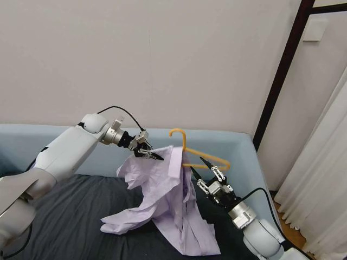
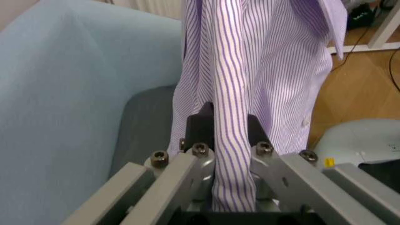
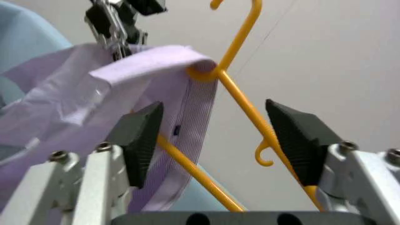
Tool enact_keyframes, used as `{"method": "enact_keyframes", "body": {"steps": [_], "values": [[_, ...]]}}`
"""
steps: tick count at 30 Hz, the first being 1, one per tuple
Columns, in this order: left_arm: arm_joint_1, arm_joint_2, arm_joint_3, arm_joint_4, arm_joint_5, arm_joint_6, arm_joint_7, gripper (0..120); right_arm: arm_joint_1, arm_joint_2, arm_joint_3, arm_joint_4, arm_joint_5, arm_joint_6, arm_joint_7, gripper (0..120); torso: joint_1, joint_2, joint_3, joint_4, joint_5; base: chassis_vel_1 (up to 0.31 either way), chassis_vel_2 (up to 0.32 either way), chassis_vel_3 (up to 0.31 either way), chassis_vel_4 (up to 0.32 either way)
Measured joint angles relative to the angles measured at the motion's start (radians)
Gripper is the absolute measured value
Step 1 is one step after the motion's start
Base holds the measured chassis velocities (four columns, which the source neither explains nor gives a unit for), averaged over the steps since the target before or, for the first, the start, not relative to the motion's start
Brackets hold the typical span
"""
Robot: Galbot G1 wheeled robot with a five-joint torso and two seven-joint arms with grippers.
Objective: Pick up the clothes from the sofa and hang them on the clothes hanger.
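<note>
The task looks about half done. The lilac striped shirt (image 1: 172, 208) is off the sofa (image 1: 230, 142) at its upper end only: its tail and one sleeve lie crumpled on the dark seat cushion (image 1: 65, 216) towards the sofa's right end, while the collar band (image 3: 156, 58) is raised and draped over the neck of the orange hanger (image 1: 209, 157), just below the hook. The left gripper (image 1: 150, 154) is held high in front of the backrest, with its fingers pinched tight on a fold of the striped cloth near the collar; the left wrist view shows the fabric pressed between the black pads. The right gripper (image 1: 209, 174) reaches up from the sofa's right end to the hanger's lower bar. Its jaws stand wide apart, the hanger's bars passing through the gap without either pad closed on them, and I cannot tell what bears the hanger's weight. The hanger's right arm is bare, so I judge that only one side of the shirt is on. What remains is to bring the other shoulder over that bare arm, settle the collar round the hook and lift the tail clear of the cushion.
</note>
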Motion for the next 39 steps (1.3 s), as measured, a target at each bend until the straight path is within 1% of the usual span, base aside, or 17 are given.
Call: {"method": "enact_keyframes", "body": {"steps": [2,3,4,5,8,10,12,14,15,16,18,20,24,30,34,36,39], "values": [[0.004,-0.006,-0.006,0.011,0.000,0.000,-0.004,2,-0.019,0.004,0.001,0.015,0.012,0.018,0.008,77,0.000,0.000,0.000,0.0000,0.0000,0.000,0.000,0.000,0.000],[0.005,-0.006,-0.008,0.013,0.000,0.000,-0.005,2,-0.022,0.005,0.001,0.017,0.015,0.021,0.008,79,0.000,0.000,0.000,0.0000,0.0000,0.000,0.000,0.000,0.000],[0.007,-0.009,-0.012,0.018,0.000,0.000,-0.011,2,-0.043,0.010,-0.001,0.025,0.037,0.033,0.008,87,0.000,0.000,0.000,0.0002,-0.0001,0.000,0.000,0.000,0.000],[0.007,-0.009,-0.012,0.018,0.000,0.000,-0.011,2,-0.043,0.010,-0.001,0.025,0.037,0.033,0.008,87,0.000,0.000,0.000,0.0002,-0.0001,0.000,0.000,0.000,0.000],[0.006,-0.006,-0.019,0.021,-0.004,-0.001,-0.021,2,-0.087,0.016,-0.017,0.019,0.116,0.006,0.002,98,0.000,0.000,0.000,-0.0001,0.0000,0.000,0.000,0.000,0.000],[0.005,-0.003,-0.021,0.021,-0.007,-0.001,-0.022,2,-0.096,0.020,-0.023,0.007,0.148,-0.016,0.002,99,0.000,0.000,0.000,-0.0001,0.0000,0.000,0.000,0.000,0.000],[-0.001,0.003,-0.023,0.021,-0.012,-0.001,-0.024,2,-0.104,0.026,-0.046,-0.017,0.251,-0.076,0.013,100,0.000,0.000,0.000,-0.0001,0.0000,0.000,0.000,0.000,0.000],[-0.004,0.009,-0.025,0.021,-0.014,-0.001,-0.025,2,-0.098,0.036,-0.087,-0.026,0.447,-0.145,0.048,100,0.000,0.000,0.000,-0.0001,0.0000,0.000,0.000,0.000,0.000],[-0.004,0.009,-0.025,0.021,-0.014,-0.001,-0.025,2,-0.098,0.036,-0.087,-0.026,0.447,-0.145,0.048,100,0.000,0.000,0.000,-0.0001,0.0000,0.000,0.000,0.000,0.000],[-0.005,0.013,-0.025,0.017,-0.015,-0.001,-0.025,2,-0.082,0.051,-0.115,-0.028,0.613,-0.175,0.080,100,0.000,0.000,0.000,0.0000,-0.0001,0.000,0.000,0.000,0.000],[-0.005,0.023,-0.026,0.000,-0.016,-0.001,-0.025,2,-0.058,0.077,-0.145,-0.041,0.818,-0.186,0.133,100,0.000,0.000,0.000,0.0003,0.0000,0.000,0.000,0.000,0.000],[-0.006,0.038,-0.025,-0.023,-0.023,-0.001,-0.025,2,-0.043,0.103,-0.156,-0.068,0.959,-0.173,0.168,100,0.000,0.000,0.000,0.0005,0.0000,0.000,0.000,0.000,0.000],[-0.005,0.046,-0.023,-0.041,-0.028,0.000,-0.024,2,-0.028,0.129,-0.156,-0.108,1.022,-0.142,0.169,100,0.000,0.000,0.000,0.0001,-0.0001,0.000,0.000,0.000,0.000],[-0.002,0.047,-0.023,-0.048,-0.029,0.002,-0.024,2,-0.011,0.155,-0.163,-0.126,1.018,-0.128,0.156,100,0.000,0.000,0.000,-0.0001,-0.0001,0.000,0.000,0.000,0.000],[0.005,0.039,-0.031,-0.045,-0.029,0.002,-0.024,2,0.011,0.182,-0.188,-0.160,1.003,-0.107,0.110,100,0.000,0.000,0.000,0.0002,0.0000,0.000,0.000,0.000,0.000],[0.008,0.038,-0.033,-0.044,-0.028,0.002,-0.025,2,0.013,0.187,-0.193,-0.167,1.001,-0.101,0.095,97,0.000,0.000,0.000,0.0001,0.0000,0.000,0.000,0.000,0.000],[0.015,0.036,-0.038,-0.043,-0.027,0.002,-0.025,2,0.017,0.199,-0.205,-0.179,0.967,-0.114,0.098,84,0.000,0.000,0.000,0.0001,0.0000,0.000,0.000,0.000,0.000]]}}
